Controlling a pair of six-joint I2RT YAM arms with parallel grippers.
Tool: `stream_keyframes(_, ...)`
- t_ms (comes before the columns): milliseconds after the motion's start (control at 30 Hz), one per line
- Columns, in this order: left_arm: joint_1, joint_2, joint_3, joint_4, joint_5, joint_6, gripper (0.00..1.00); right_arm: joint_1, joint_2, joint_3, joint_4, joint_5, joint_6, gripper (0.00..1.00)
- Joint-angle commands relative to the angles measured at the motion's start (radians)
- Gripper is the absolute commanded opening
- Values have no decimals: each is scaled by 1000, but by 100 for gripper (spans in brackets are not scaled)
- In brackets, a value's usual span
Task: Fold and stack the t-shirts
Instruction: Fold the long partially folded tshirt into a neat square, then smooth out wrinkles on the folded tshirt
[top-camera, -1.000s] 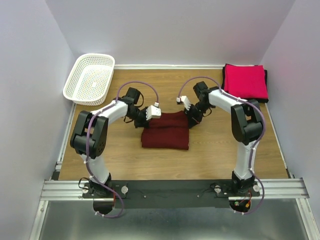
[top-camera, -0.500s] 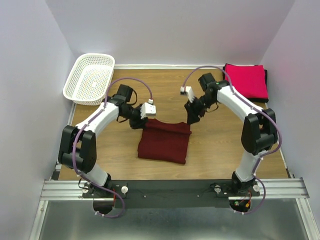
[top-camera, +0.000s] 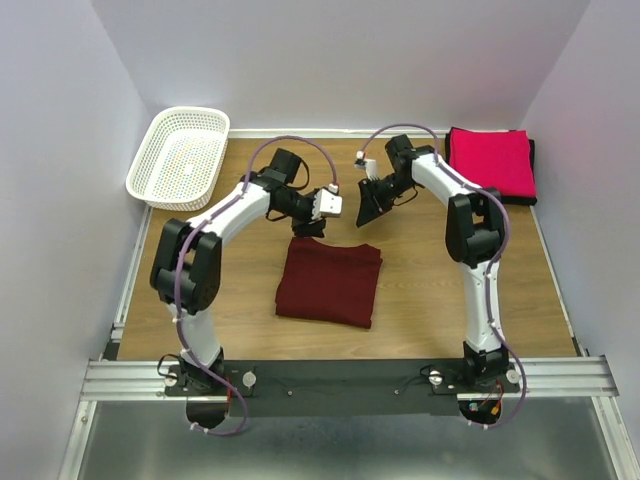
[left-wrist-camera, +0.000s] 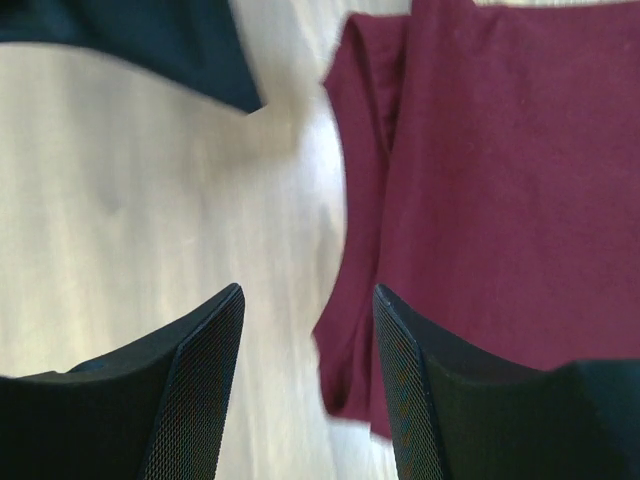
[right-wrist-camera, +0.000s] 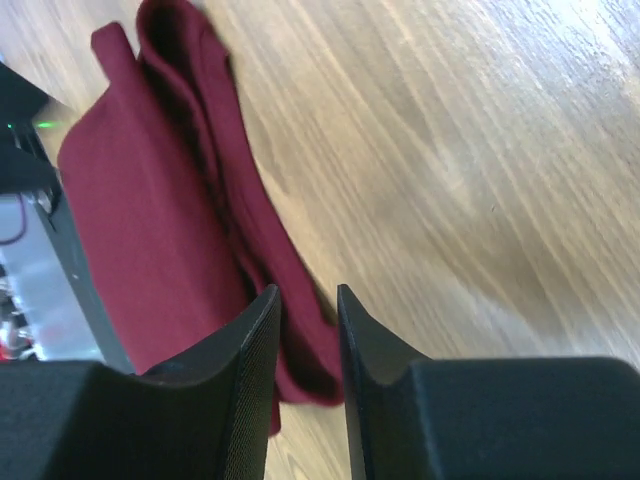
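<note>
Now the folded dark maroon cloth t-shirt (top-camera: 330, 283) lies flat at the middle of the brown wooden surface (top-camera: 430, 290), with nothing gripping it. Left claw (left-wrist-camera: 307, 300) hovers just past its far edge, released, jaws wide and empty. Right claw (right-wrist-camera: 308, 295) hangs beside it, parted only narrowly, empty too. At the far right corner, the bright pink-red folded t-shirt (top-camera: 488, 162) sits on a black t-shirt (top-camera: 533, 172). White plastic mesh basket (top-camera: 180, 155) sits at the far left corner.

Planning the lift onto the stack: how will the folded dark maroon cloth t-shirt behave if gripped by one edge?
The folded dark maroon t-shirt would probably sag and unfold, since its loose layers gape along one edge. It looks thin, so likely light, and may slide on the smooth wooden table.
</note>
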Motion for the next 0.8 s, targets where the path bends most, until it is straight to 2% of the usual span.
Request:
stream_keyframes(0,-43,83,28,-50,31,38,63,-4,46,80,-10,-85,83,36)
stream_keyframes(333,-98,185,40,-142,65,75,60,-4,81,25,5,-173,103,36)
stream_keyframes(433,-106,220,52,-168,75,83,56,-4,81,15,11,-185,105,36)
stream_keyframes(533,-118,247,69,-187,74,81,45,-4,84,13,16,-197,111,36)
stream_keyframes(567,-118,249,74,-182,72,78,35,-4,86,10,17,-201,113,36)
stream_keyframes(600,-117,246,74,-176,74,73,31,-4,87,7,19,-214,113,35)
stream_keyframes(633,-118,240,68,-167,74,72,23,-3,87,5,25,-217,113,35)
stream_keyframes(767,-121,163,2,-109,66,43,7,19,90,-37,57,-253,125,33)
